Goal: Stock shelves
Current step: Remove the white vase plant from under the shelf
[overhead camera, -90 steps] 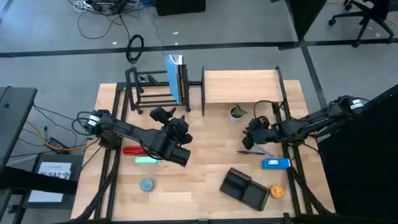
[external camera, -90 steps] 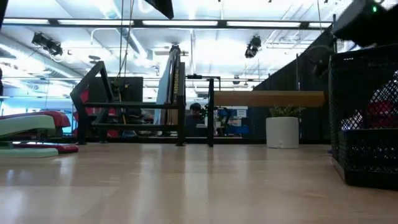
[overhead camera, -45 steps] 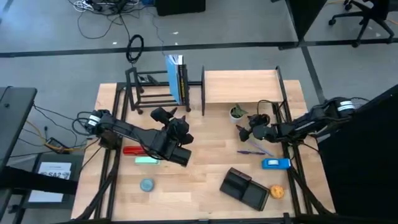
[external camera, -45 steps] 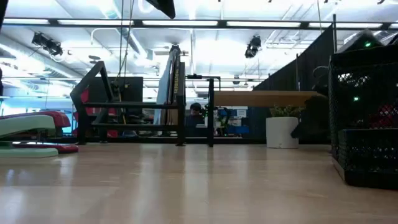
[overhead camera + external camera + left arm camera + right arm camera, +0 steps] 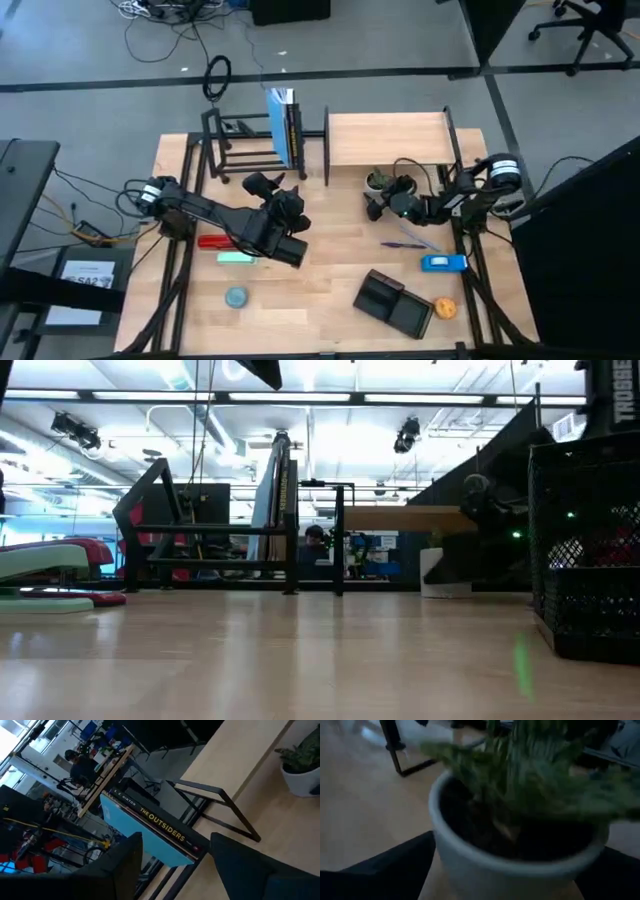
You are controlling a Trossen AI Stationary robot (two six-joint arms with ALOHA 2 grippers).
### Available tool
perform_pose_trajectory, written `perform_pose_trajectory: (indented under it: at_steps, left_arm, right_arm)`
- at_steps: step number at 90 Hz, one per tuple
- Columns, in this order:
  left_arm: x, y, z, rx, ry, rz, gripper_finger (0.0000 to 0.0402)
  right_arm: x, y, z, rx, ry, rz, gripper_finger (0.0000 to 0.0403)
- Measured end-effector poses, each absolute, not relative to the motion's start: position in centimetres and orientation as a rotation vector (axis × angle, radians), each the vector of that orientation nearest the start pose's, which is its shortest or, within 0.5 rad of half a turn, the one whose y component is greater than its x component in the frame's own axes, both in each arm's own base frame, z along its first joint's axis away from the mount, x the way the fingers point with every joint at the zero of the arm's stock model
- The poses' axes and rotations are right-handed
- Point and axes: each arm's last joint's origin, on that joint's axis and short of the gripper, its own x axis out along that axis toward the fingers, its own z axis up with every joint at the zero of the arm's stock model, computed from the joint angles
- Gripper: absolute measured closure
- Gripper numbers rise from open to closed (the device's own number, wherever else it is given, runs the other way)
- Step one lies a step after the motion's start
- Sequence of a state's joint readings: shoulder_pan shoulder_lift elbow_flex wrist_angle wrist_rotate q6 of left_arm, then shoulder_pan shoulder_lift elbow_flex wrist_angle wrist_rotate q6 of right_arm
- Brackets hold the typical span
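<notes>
At the back of the table stand the two shelf units side by side: the black tube rack on the left with a blue book upright in it, and the wood-board shelf on the right. The right gripper is down at the small potted plant, which sits on the table just in front of the wood shelf; its wrist camera shows the white pot filling the gap between the two dark fingers, one on each side and spread wide (whether they already touch the pot is hard to tell through the blur). The left gripper hangs above the table in front of the black rack, its fingers parted and holding nothing, facing the book, whose spine reads "The Outsiders". Elsewhere on the table lie a red and a green stapler, a small blue round thing, a pen, a blue and white object, a black mesh organizer and an orange item
</notes>
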State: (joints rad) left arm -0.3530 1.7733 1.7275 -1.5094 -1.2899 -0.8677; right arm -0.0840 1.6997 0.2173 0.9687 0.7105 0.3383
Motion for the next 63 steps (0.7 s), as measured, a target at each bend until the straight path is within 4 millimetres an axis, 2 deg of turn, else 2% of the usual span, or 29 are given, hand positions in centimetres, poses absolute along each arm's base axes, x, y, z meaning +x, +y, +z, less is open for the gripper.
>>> perform_pose_trajectory:
  at_steps: [8, 18, 35, 54, 63]
  left_arm:
    - [31.2, -8.5, 33.5, 0.426, 0.644, 1.059, 0.0188]
    - [31.1, -8.5, 33.5, 0.426, 0.645, 1.058, 0.0188]
    - [31.1, -8.5, 33.5, 0.425, 0.651, 1.056, 0.0188]
    - [30.9, -8.9, 33.5, 0.426, 0.669, 1.035, 0.0188]
    - [30.6, -9.3, 33.5, 0.435, 0.673, 1.022, 0.0188]
  right_arm:
    - [21.6, -3.9, 8.5, 0.173, 0.364, -0.782, 0.0032]
    - [22.2, -4.0, 8.8, 0.202, 0.37, -0.675, 0.008]
    - [23.6, -3.1, 9.6, 0.255, 0.344, -0.545, 0.0081]
    - [26.4, -0.2, 12.9, 0.253, 0.305, -0.343, 0.0081]
    - [28.4, 1.8, 15.4, 0.195, 0.332, -0.259, 0.0081]
